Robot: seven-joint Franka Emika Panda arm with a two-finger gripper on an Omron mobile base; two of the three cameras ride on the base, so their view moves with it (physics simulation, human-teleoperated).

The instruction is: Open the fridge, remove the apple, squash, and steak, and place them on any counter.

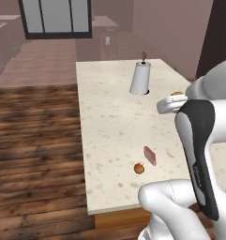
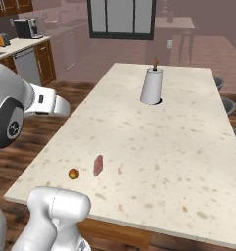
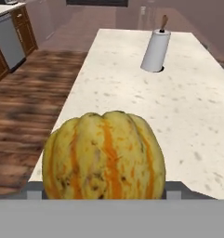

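The large rectangular island counter of pale beige speckled stone [image 2: 178,147] takes up the middle of both base views and the upper right of the hand view. On it, in the lower left of the right base view, lie the small flat pinkish-red steak [image 2: 98,165] and, just beside it toward the near edge, the small round red-orange apple [image 2: 73,173]; both are apart from each other and well short of the white paper-towel roll on its dark-knobbed holder [image 2: 152,86] standing upright toward the far end.

The lumpy yellow-orange squash with darker orange stripes [image 3: 104,155] fills the lower middle of the hand view, sitting between the gripper's [image 3: 104,188] two grey fingers, whose jaws stand wide and closed against its sides: it looks held. In the left base view a sliver of yellow [image 1: 176,93] shows at the hand, at the right edge of the frame.

Judging from this, two foods are already delivered and the squash is the last, being carried over the counter. The next move calls for lowering it onto bare stone, clear of the steak and apple, and then spreading the fingers; being rounded, it may roll if let go high.

The fingertips are mostly covered by the squash, so the exact contact is hard to make out. How high the squash hangs above the stone cannot be told.
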